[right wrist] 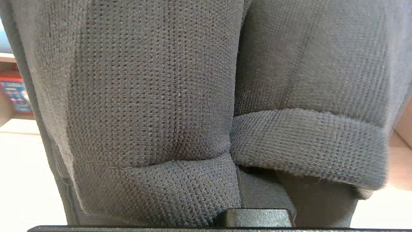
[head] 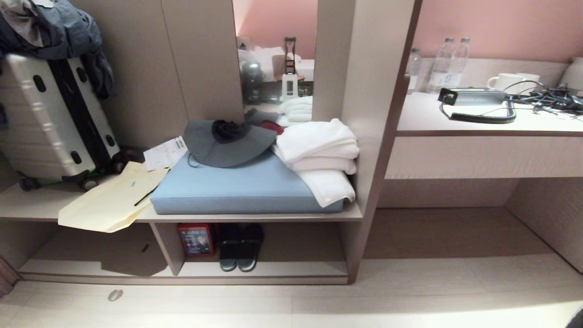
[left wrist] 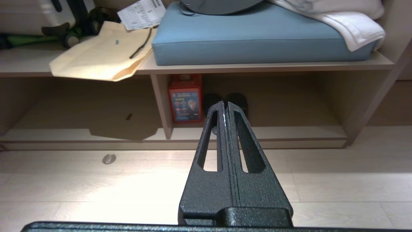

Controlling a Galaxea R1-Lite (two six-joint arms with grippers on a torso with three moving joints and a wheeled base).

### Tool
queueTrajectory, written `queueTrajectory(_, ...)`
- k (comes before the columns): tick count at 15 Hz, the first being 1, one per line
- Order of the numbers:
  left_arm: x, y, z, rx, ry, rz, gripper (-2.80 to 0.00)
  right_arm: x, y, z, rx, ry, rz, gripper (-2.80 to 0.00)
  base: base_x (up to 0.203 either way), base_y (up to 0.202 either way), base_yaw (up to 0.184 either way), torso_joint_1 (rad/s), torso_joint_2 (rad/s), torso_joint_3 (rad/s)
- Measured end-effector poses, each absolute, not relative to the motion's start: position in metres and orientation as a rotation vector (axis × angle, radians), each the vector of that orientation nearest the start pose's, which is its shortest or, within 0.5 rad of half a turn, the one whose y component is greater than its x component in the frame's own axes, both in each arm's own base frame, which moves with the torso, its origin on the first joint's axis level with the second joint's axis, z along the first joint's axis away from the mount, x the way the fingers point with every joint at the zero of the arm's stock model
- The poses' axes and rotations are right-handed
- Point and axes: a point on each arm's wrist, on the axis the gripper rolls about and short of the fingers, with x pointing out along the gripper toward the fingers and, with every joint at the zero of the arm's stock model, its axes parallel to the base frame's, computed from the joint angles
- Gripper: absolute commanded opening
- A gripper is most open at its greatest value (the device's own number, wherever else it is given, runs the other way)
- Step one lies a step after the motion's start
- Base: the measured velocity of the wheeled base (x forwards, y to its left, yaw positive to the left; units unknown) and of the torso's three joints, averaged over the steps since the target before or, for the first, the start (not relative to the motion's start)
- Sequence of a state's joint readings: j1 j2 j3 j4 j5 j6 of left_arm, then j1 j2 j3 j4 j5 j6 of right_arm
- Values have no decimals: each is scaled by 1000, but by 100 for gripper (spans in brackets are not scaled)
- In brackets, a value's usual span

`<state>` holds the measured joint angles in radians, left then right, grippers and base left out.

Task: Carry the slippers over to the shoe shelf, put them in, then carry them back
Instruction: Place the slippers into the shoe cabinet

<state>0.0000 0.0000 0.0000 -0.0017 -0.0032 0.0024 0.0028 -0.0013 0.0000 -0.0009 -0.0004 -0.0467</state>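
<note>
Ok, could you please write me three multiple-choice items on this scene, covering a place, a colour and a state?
1. Where is the red box? A on the towels; B in the shoe shelf beside a dark pair; C on the desk.
2. The cushion is? A blue; B white; C red.
3. The left end effector is? A wide open; B shut, empty; C gripping a towel.
Answers: B, it stands left of the pair; A, plainly blue; B, fingers pressed together, nothing between.

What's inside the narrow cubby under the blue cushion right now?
The narrow cubby holds a red box against its left wall and a dark pair of slippers beside it, toes outward. The space to their right looks bare; the back is in shadow.
</note>
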Motion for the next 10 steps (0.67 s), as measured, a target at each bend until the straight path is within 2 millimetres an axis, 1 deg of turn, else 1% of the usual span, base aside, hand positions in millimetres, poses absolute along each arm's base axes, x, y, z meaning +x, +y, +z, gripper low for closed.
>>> queueTrajectory(10,-23,0,76,2,-1,-3,-280,-23,0,76,-47,-3,3,-280,0,195,-2,3,3,2)
